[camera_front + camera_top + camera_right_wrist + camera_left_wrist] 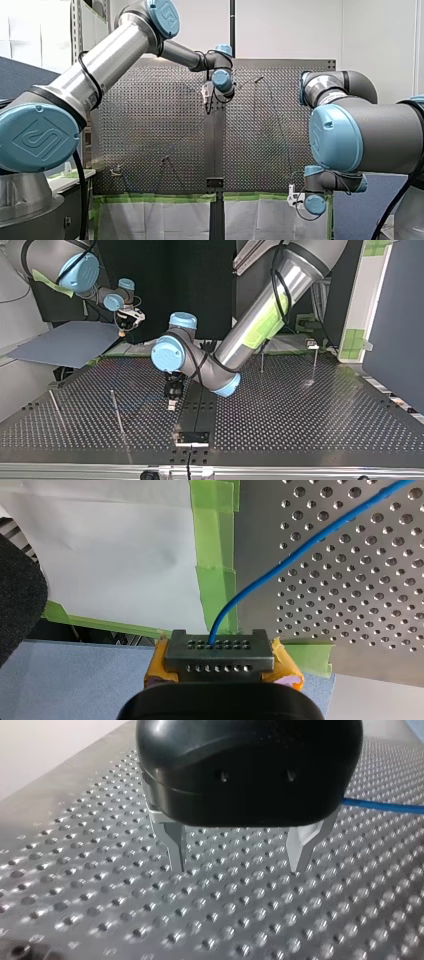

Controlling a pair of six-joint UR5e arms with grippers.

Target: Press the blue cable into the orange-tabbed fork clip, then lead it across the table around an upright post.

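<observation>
My right fingers (220, 655) are closed on the blue cable (300, 550). It comes out from between the yellow pads and runs away from them, over the green tape (215, 555) and onto the perforated tabletop (350, 595). These fingers hang beyond the edge of the tabletop, not above it.

My left fingers (175, 845) are open with nothing between them. Their tips are well above the tabletop, near its middle. A short piece of the cable shows behind them to one side, apart from them.

In the top view thin upright posts (117, 412) stand on the tabletop, some to either side of my left arm. I cannot pick out the orange-tabbed fork clip with certainty in any view.

I think the first danger is in the right grip. The cable is thin and smooth, so if I pull it across the table with too much tension, it may slide through the pads or slip out.

The second danger is for my left fingers. Going down too far would push the metal tips against the plate. If they close beside the cable and not around it, they catch nothing.

The loose cable could also hook on the wrong post as it is led across.
</observation>
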